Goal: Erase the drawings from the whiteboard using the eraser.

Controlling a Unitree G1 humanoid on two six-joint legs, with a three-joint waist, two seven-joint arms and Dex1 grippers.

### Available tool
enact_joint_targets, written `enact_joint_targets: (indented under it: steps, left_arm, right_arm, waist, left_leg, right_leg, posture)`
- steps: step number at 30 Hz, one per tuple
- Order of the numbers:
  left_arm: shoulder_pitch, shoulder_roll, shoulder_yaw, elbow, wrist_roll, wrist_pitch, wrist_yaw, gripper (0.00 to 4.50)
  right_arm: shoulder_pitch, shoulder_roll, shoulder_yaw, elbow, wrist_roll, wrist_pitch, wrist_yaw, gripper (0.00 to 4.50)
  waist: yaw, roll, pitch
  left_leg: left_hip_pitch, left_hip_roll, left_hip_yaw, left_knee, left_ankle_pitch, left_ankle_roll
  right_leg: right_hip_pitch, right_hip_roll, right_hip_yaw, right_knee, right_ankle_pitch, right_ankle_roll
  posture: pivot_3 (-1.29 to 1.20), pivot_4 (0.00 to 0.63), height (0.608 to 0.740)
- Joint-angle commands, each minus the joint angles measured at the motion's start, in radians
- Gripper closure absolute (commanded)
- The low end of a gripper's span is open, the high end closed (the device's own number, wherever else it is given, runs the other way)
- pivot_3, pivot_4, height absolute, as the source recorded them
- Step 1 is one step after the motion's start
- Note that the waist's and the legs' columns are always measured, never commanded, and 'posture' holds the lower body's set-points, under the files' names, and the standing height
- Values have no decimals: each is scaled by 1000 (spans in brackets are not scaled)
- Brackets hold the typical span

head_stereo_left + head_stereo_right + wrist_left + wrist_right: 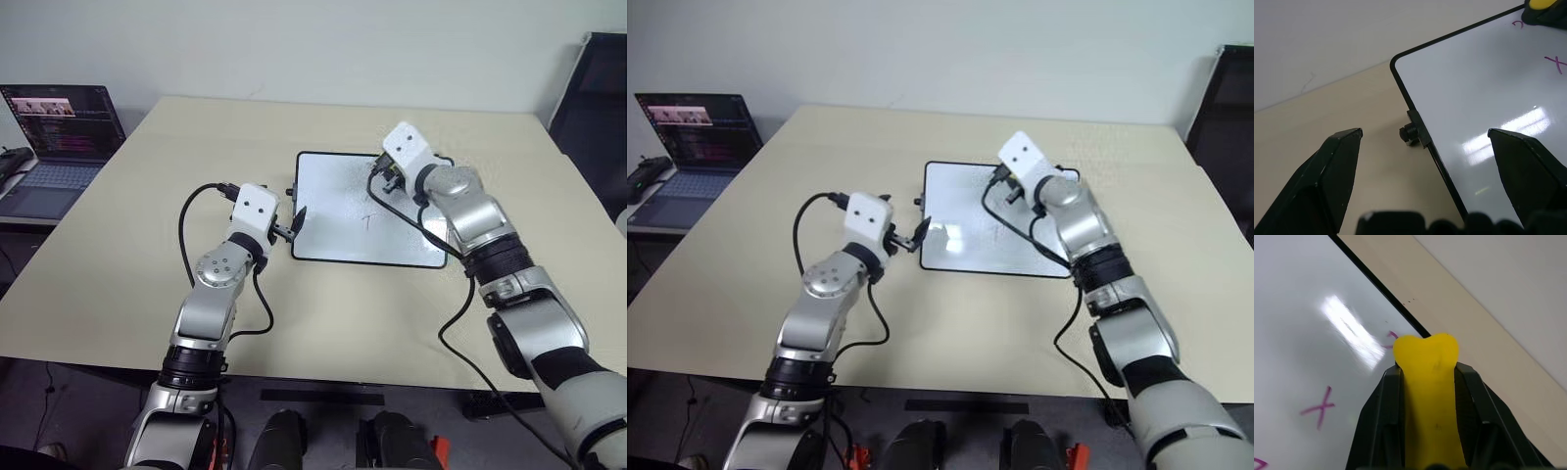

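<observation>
Tabletop [127, 245]: pale beige, under a plain light wall, carrying the whiteboard near its middle.
Eraser [1429, 396]: yellow oblong block pinched between the two black fingers of the right gripper [1426, 363]; its long axis runs along the fingers and its rounded tip sticks out past them, pointing at the far part of the board, over the board's surface close to the black frame.
Drawings [1319, 408]: a thin purple "x" out in the open, another purple mark partly hidden behind the eraser's tip, a third cut off at the picture's edge.
Whiteboard [333, 211]: glossy white, thin black frame, rounded corners, lying flat with a small black knob [1409, 133] on its left short side.
Left gripper [1425, 139]: jaws spread wide and empty, level, straddling the board's left edge near the knob.
Laptop [54, 132]: open, screen lit, at the far left, beyond the tabletop's edge.
</observation>
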Motion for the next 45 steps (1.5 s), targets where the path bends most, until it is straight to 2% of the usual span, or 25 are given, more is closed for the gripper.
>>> enact_joint_targets:
  steps: [1,6,15,21,32,39,45]
  left_arm:
    - [-22,-4,10,-19,-1,-15,7,0]
    - [-30,0,16,-2,-1,-28,7,0]
    - [-35,-2,13,8,2,-36,11,0]
    - [-28,0,15,-4,3,-33,14,0]
    - [11,-2,17,-49,3,-16,35,0]
    - [11,6,19,-50,4,-15,34,0]
    - [5,9,18,-44,4,-19,30,0]
  right_arm:
    - [29,-52,6,34,-39,9,31,3510]
    - [76,-75,11,-21,-43,25,57,3510]
    - [59,17,21,-69,-33,65,83,3510]
    - [-43,81,26,58,-36,23,121,3510]
    - [-189,111,2,335,-47,-112,110,3510]
    - [-212,128,-3,359,-43,-127,117,3510]
    - [-194,136,-12,294,-32,-94,130,3510]
  waist:
    - [0,0,0]
    - [1,-1,0]
    - [-9,-1,0]
    - [-26,0,0]
    - [-33,0,0]
    - [-33,0,0]
    - [-33,0,0]
  left_leg:
    - [0,0,0,0,0,0]
    - [0,0,0,0,0,0]
    - [1,1,1,0,0,0]
    - [5,4,4,-1,0,0]
    - [6,5,6,-1,0,0]
    - [6,5,6,-2,0,0]
    - [6,5,6,-2,0,0]
  right_leg:
    - [0,0,0,0,0,0]
    - [1,0,0,0,0,0]
    - [1,0,1,0,0,0]
    - [1,0,3,0,1,-2]
    - [1,0,5,0,1,-2]
    - [1,0,5,0,1,-2]
    - [0,0,5,0,1,-2]
  posture:
    - [0,150,740]
    - [0,150,740]
    - [0,150,740]
    - [0,150,740]
    - [0,150,740]
    - [0,150,740]
    - [0,150,740]
